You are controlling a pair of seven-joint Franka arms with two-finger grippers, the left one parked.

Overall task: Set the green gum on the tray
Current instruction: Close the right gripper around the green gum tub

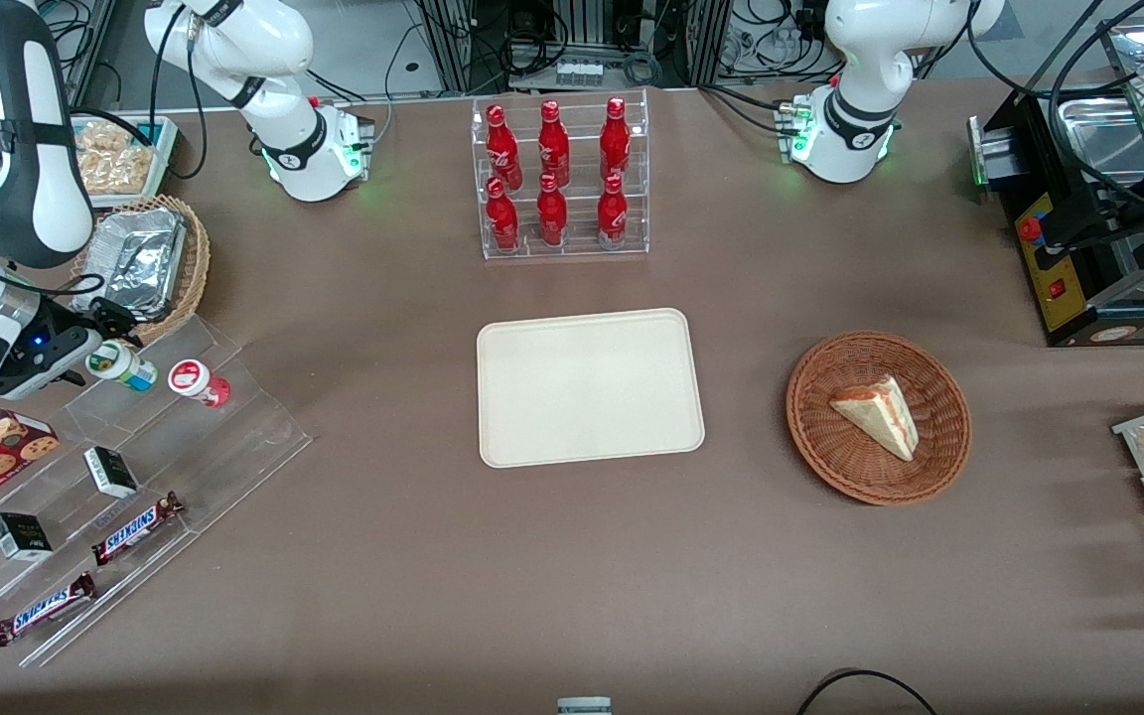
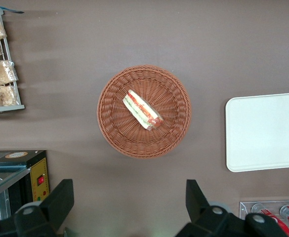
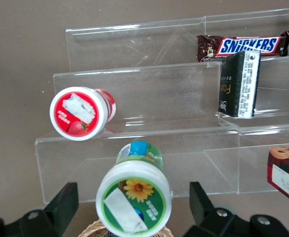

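On the clear stepped rack [image 1: 135, 467], I see my gripper [image 3: 134, 210] spread open astride the green gum [image 3: 134, 200], its lid facing the wrist camera.

The working arm [image 1: 6, 149] was built of glossy white shells with broad dark grey bands at its joints. Its round white base [image 1: 314, 149], near the top of the frame, wore 1 black ring and glowed green at the side. A thin black cable [image 1: 175, 99] looped along the links. The gripper [image 1: 100, 350], at the working arm's end of the table, was matt black with 1 small blue light on its body. Its 2 blunt black fingers [image 3: 62, 200] stood wide apart, each with a round screw head.
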